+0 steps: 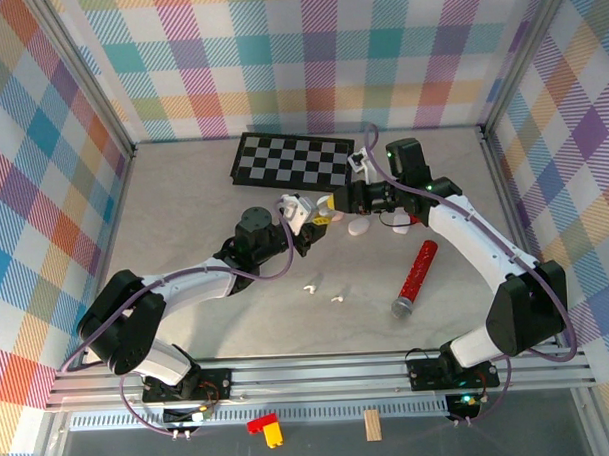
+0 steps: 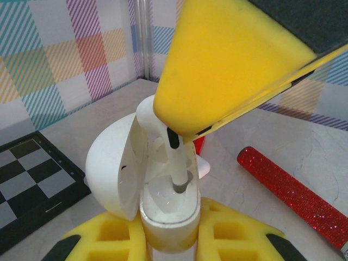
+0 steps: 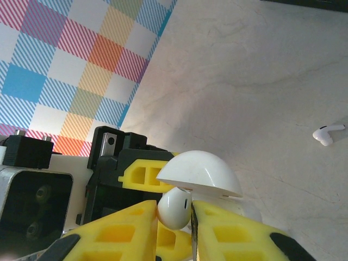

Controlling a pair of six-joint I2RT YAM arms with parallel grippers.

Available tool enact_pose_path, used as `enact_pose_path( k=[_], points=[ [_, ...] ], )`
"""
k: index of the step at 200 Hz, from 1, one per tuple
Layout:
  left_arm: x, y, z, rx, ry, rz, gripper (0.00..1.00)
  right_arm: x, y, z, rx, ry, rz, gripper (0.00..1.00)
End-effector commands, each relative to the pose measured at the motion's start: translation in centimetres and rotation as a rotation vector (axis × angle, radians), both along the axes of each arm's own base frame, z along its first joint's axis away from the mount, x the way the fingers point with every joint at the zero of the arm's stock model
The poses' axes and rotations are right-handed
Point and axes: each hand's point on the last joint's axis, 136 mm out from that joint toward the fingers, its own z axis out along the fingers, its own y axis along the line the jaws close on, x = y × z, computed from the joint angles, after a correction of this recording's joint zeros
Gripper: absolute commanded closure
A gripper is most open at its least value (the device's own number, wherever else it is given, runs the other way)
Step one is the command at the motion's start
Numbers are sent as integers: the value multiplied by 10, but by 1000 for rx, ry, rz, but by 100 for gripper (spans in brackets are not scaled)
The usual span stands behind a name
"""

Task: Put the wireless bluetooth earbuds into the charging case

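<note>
Clenching open white pebble-shaped charging case [image 2: 111, 168] in left claw [image 2: 171, 242]; pinching small white stemmed earbud [image 3: 174, 209] in right claw [image 3: 191, 228], stem tip inside the case's socket.

Probably lab test cell, plaid walls [image 1: 309, 58], aluminium framing [image 1: 320, 373]

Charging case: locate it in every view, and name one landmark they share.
Top external: charging case, centre, in the left gripper.
Left wrist: charging case bottom centre, lid open.
Right wrist: charging case bottom centre, white lid.
Shared landmark: earbud pinched by the right gripper.
</note>
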Motion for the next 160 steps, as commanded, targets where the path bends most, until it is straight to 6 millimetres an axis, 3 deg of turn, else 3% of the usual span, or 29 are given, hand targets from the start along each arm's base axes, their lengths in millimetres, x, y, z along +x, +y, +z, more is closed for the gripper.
enact_pose_path(
  k=[1,88,112,142,160],
  points=[
    [-4,-8,18,-28,-35,-26,100,0,-1,-5,-17,-15,8,77],
    [-4,-9,26,-47,-30,-28,100,0,-3,-17,-62,0,17,74],
    [-5,-10,26,-48,-25,-31,100,0,-3,-8,-51,-20,9,65],
    [-4,-9,24,-45,-20,-28,100,-1,-6,-3,-45,-29,-11,63],
    [-5,-9,24,-50,-19,-28,100,-3,-9,-1,-51,-43,-27,57]
  ],
)
